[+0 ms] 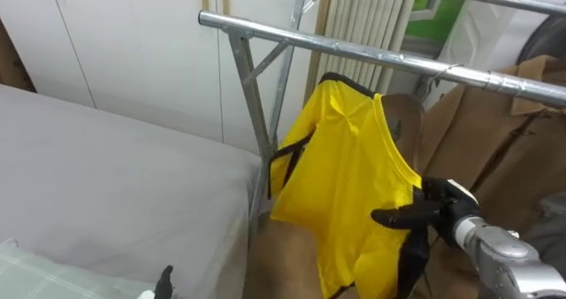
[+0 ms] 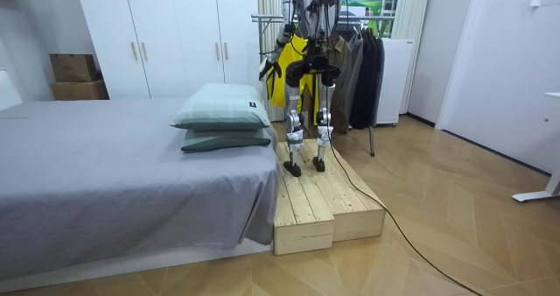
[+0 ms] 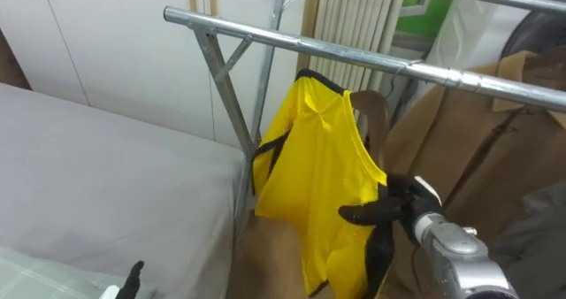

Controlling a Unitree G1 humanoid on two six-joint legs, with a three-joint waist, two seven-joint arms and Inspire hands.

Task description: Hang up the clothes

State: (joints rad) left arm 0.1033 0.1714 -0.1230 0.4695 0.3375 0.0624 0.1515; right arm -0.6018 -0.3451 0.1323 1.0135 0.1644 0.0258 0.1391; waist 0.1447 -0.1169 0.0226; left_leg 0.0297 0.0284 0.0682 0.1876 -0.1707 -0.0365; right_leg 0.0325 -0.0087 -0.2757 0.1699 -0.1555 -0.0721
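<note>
Yellow shirt [image 1: 340, 166] under the rack's metal rail [image 1: 354, 49], its right edge pinched in the right hand [image 1: 433, 209].

The shirt's dark-trimmed shoulder sits just below the rail, though what fastens it there cannot be made out. The cloth hangs down left of a brown coat [image 1: 495, 140]. The right hand is low on the shirt's right edge, thumb across the front, fingers curled on the dark trim. The left hand [image 1: 165, 281] shows at the lower edge over the grey bed [image 1: 106, 175]; it is open. In the room view the robot stands upright on a wooden platform [image 2: 324, 204] beside the bed, facing the rack.
</note>
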